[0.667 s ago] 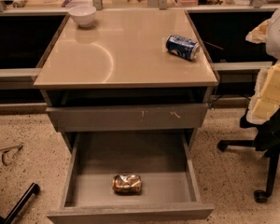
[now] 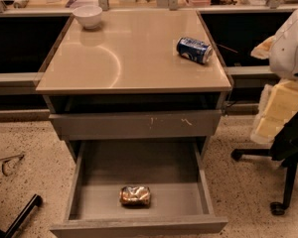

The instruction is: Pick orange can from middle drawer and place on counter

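The orange can (image 2: 135,195) lies on its side on the grey floor of the open middle drawer (image 2: 89,182), near the front middle. The counter (image 2: 129,58) is the glossy beige top of the cabinet above it. My gripper (image 2: 276,112) is held at the right edge of the view, its pale cream parts below the white arm shell (image 2: 293,46). It is level with the cabinet's side, well away from the can and to the right of the drawer.
A blue-and-white can (image 2: 194,50) lies on its side at the counter's right. A white bowl (image 2: 88,16) stands at its back left corner. The scratched drawer front (image 2: 134,124) sits above the open drawer. A black chair base (image 2: 283,182) stands on the floor at the right.
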You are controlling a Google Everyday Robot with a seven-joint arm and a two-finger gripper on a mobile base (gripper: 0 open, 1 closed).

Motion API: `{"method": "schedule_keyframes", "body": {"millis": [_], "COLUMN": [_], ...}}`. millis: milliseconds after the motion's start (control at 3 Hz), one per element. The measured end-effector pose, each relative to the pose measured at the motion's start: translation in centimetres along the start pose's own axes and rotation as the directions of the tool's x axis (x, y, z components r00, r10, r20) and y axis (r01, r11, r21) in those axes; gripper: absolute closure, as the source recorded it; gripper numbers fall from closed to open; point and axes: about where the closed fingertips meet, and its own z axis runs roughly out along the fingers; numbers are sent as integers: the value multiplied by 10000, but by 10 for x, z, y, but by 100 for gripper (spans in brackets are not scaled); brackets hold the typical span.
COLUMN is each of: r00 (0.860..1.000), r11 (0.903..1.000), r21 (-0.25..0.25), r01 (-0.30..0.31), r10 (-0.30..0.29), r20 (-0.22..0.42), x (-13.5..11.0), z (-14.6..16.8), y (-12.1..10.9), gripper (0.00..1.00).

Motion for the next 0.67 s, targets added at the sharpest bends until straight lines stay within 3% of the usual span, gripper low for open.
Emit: {"method": "schedule_keyframes", "body": {"millis": [333, 667], "r00": [9955, 9747], "r11": [9977, 9825], "r21": [-514, -1662], "r01": [450, 836], "r10": [-404, -459], "r20": [856, 2188], "x": [-27, -47], "z": [45, 120], "y": [36, 80], "gripper": [0, 0]}}
